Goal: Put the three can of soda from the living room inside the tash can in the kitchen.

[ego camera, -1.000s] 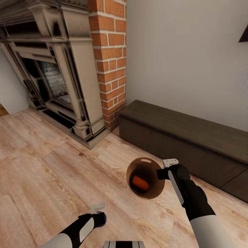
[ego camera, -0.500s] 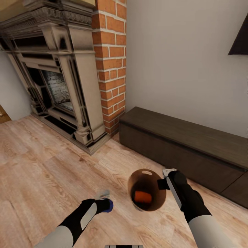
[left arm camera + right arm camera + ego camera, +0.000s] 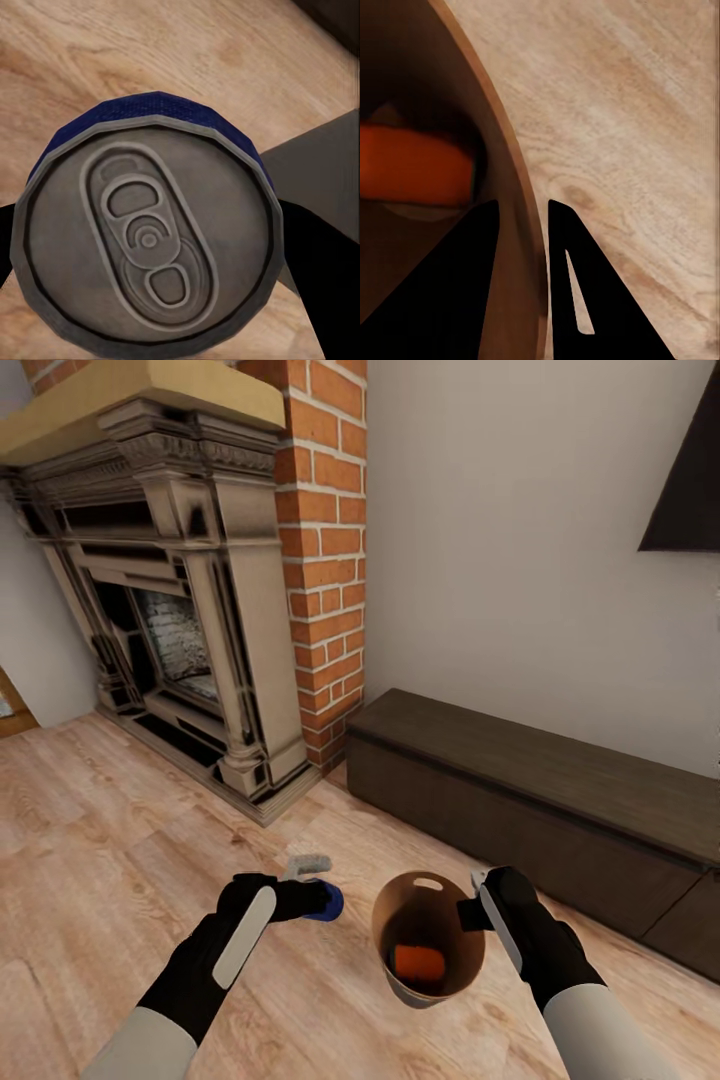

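Head view: the left pincer (image 3: 312, 880) is gripping the dark blue can (image 3: 326, 901) and holding it in the air, above the wood plank floor (image 3: 90, 830). The right pincer (image 3: 478, 900) is clamping the rim of the tash can (image 3: 400, 970), also off the floor. From the blue can, the bin's mouth is lying at about 3 o'clock, close by and a little lower, with a clear gap of floor showing between them. An orange can (image 3: 418, 963) is lying on its side in the bottom of the bin. The left arm is the one carrying the load, so the coming move looks like a short sideways carry toward 3 o'clock, then a release over the opening. The brick fireplace (image 3: 200, 610) and a dark low cabinet (image 3: 540, 800) are standing behind, well apart from both arms.

Left wrist view: the blue can (image 3: 150, 232) is facing the camera with its grey top and pull tab, its long axis running straight along the fingers, which are showing as dark shapes hugging its sides. The grip is looking firm.

Right wrist view: the two fingers (image 3: 577, 292) are straddling the bin's wall (image 3: 521, 225), one inside, one outside, pinching it. The orange can (image 3: 412, 169) is lying deep inside at roughly 9 o'clock from the fingers, long axis crosswise.
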You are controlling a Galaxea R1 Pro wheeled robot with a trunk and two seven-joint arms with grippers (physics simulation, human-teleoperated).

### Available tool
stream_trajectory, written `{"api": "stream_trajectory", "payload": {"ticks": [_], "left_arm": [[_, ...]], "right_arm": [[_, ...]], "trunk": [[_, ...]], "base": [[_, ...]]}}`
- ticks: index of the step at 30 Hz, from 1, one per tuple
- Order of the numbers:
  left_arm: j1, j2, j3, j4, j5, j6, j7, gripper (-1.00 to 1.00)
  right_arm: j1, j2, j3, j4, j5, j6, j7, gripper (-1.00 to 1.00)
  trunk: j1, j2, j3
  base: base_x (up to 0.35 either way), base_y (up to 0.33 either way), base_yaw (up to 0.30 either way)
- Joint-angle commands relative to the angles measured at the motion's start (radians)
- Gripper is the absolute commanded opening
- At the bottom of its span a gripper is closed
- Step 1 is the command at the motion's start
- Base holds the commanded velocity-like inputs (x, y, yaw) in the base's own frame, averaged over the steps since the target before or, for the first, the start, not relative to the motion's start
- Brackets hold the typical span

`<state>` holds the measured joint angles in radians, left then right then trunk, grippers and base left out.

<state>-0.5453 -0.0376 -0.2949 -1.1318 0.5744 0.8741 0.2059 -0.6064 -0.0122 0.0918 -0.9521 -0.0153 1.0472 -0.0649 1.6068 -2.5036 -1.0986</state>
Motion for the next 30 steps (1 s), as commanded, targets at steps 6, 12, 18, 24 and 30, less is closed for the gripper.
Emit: {"api": "stream_trajectory", "payload": {"ticks": [6,12,18,24,30], "left_arm": [[-0.001,0.011,0.028,-0.076,-0.001,0.116,0.007,-1.00],[-0.002,0.011,0.034,-0.135,0.000,0.173,0.028,-1.00],[-0.003,0.007,0.030,-0.159,0.002,0.173,0.031,-1.00],[-0.004,0.001,0.028,-0.162,0.006,0.173,0.031,-1.00],[-0.005,-0.020,0.026,-0.163,0.007,0.173,0.032,-1.00]], "right_arm": [[-0.002,0.003,-0.001,0.039,-0.019,0.000,-0.052,-1.00],[-0.003,0.004,-0.001,0.058,-0.019,-0.031,-0.083,-1.00],[-0.003,0.004,-0.001,0.076,-0.018,-0.045,-0.088,-1.00],[-0.007,0.015,0.000,0.115,-0.018,-0.080,-0.089,-1.00],[-0.031,0.031,0.001,0.196,-0.017,-0.127,-0.090,-1.00]], "trunk": [[-0.003,0.001,0.023],[-0.005,0.003,0.047],[-0.018,0.025,0.068],[-0.041,0.067,0.086],[-0.064,0.109,0.105]], "base": [[0.000,0.000,0.000],[0.000,0.000,0.000],[0.000,0.000,0.000],[0.000,0.000,0.000],[0.000,0.000,0.000]]}}
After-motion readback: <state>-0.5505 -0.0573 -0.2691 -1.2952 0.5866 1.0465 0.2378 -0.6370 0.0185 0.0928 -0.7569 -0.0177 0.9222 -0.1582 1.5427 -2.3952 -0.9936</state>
